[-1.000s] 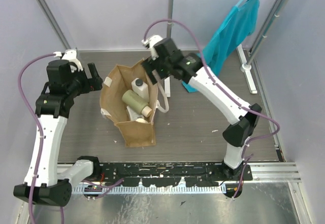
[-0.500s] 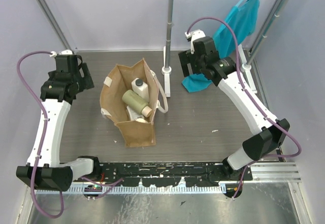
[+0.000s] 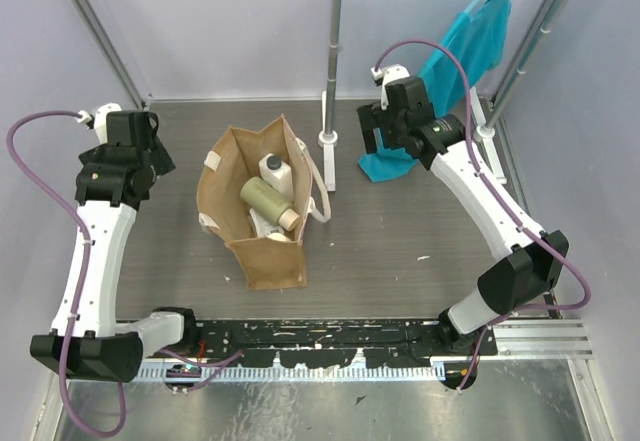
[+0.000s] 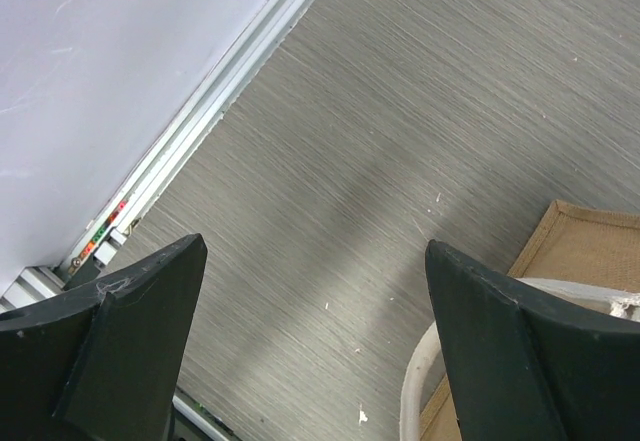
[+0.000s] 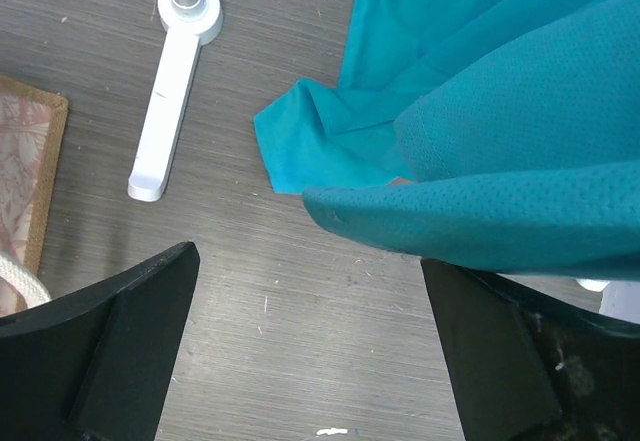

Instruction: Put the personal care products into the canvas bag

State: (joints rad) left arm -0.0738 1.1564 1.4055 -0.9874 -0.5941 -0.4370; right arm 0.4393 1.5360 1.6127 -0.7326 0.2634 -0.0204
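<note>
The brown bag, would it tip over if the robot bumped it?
Probably it would wobble or tip: the bag stands tall and upright. Its sides look soft, so they would likely bend. The bottles lying inside probably weigh it down a bit.

canvas bag (image 3: 272, 261): 1 | bottles seen (image 3: 264, 198): 3 | teal garment (image 3: 468, 53): 1 | arms (image 3: 93, 251): 2

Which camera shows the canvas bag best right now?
Top external: the whole canvas bag stands open, bottles visible inside. Left wrist catches only a corner and its strap; right wrist only an edge at frame left.
</note>
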